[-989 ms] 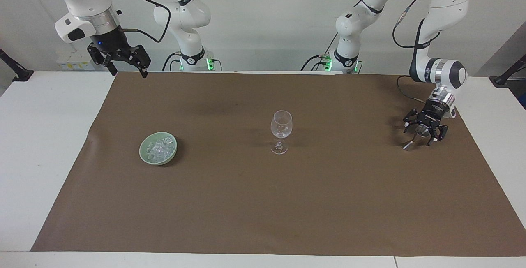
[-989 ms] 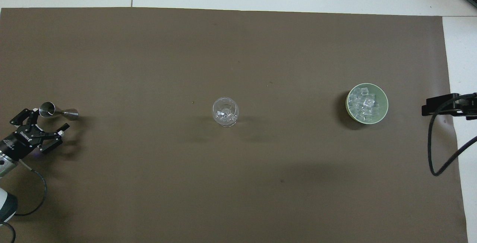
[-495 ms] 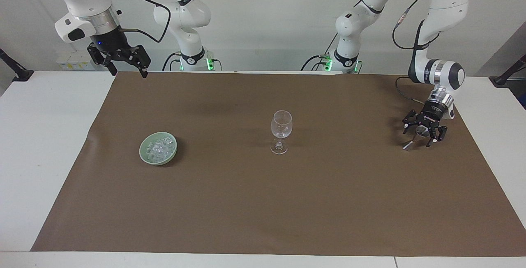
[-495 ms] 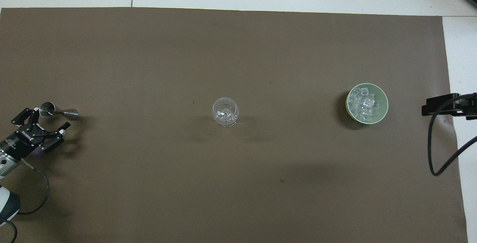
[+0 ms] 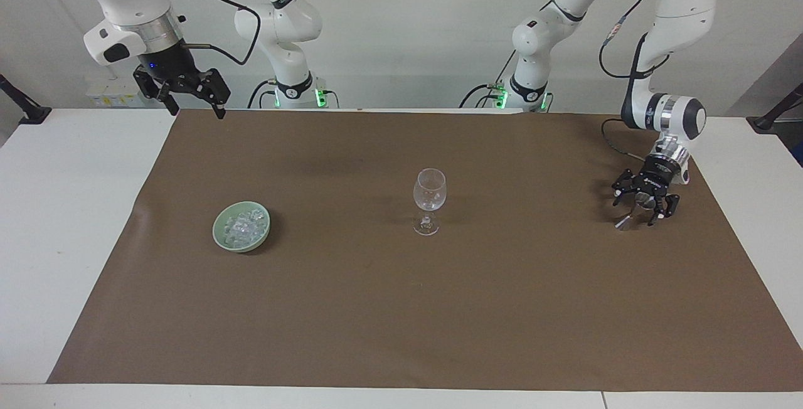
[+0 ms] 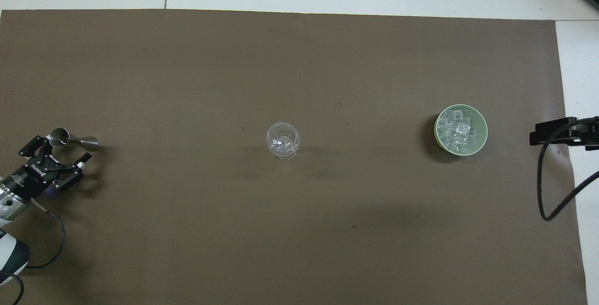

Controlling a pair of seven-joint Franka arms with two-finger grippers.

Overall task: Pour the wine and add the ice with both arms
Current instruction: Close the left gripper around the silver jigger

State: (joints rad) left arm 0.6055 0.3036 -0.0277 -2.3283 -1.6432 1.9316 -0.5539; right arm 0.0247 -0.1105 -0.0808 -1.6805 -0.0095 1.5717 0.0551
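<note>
An empty-looking stemmed glass (image 5: 429, 192) (image 6: 283, 140) stands mid-mat. The ice (image 5: 242, 227) (image 6: 457, 132) is heaped in a pale green bowl (image 5: 218, 232) (image 6: 485, 133) toward the right arm's end. A small metal jigger (image 5: 626, 220) (image 6: 70, 139) sits toward the left arm's end. My left gripper (image 5: 645, 206) (image 6: 62, 148) hangs open, low over the mat, its fingertips reaching to either side of the jigger without gripping it. My right gripper (image 5: 196, 108) (image 6: 545, 134) waits open, raised over the mat's edge by its base. Wine is out of view.
A brown mat (image 5: 439, 308) (image 6: 281, 61) covers most of the white table (image 5: 69, 208). A black cable (image 6: 545, 188) hangs from the right arm near the bowl's end.
The left gripper has sunk slightly and edged closer to the jigger. The right arm, glass and bowl have not moved.
</note>
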